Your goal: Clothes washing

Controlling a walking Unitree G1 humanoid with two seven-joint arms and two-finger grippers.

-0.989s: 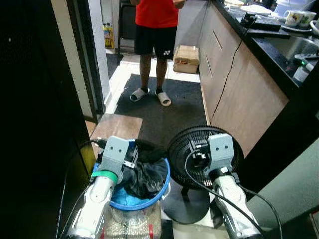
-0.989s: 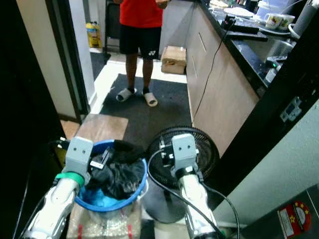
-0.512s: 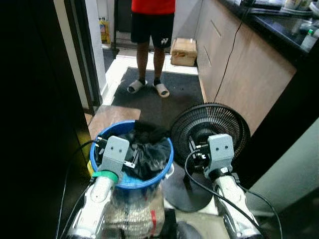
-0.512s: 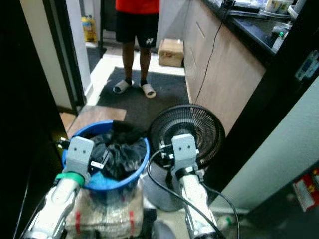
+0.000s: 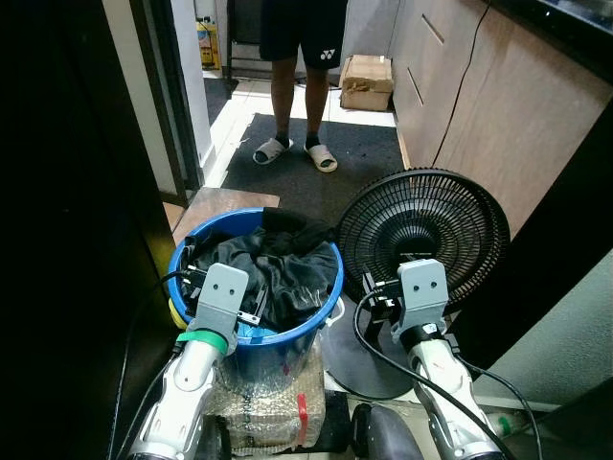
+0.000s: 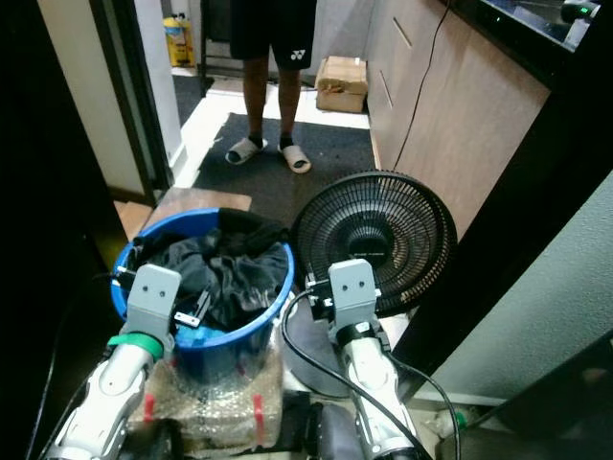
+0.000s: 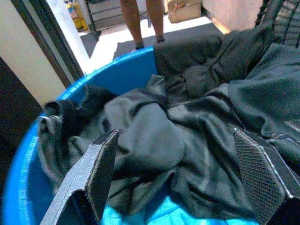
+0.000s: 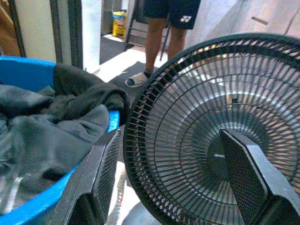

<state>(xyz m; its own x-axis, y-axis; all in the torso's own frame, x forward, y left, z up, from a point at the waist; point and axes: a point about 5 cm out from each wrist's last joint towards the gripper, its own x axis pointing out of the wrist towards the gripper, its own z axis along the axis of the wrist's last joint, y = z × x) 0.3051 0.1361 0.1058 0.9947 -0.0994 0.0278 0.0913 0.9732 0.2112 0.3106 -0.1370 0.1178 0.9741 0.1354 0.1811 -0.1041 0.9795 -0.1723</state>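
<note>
Left gripper (image 7: 180, 180) hangs right over the blue tub (image 5: 287, 335), its two black fingers spread wide with nothing between them, the dark clothes (image 5: 263, 273) heaped just beneath. Right gripper (image 8: 180, 178) is equally wide open and empty, and it's aimed squarely at the black floor fan (image 5: 426, 235) standing just beside the tub.

Biggest worry first: that fan. Its grille sits very near the right fingers, so any forward reach on that side could knock it over or catch a finger in the wire cage. Next, the tub itself. It's perched on a plastic-wrapped bundle (image 5: 263, 412) rather than on the floor, so a hard downward push or a sideways tug on the laundry could tip the whole load off. Beyond that, a person (image 5: 302, 77) in sandals stands on the dark mat (image 5: 316, 163) in the passage ahead, well apart for now, but in the path if the robot walks on. Smallest point: a garment drapes over the tub's far rim, and a grab at one fold may drag it out onto the floor.
</note>
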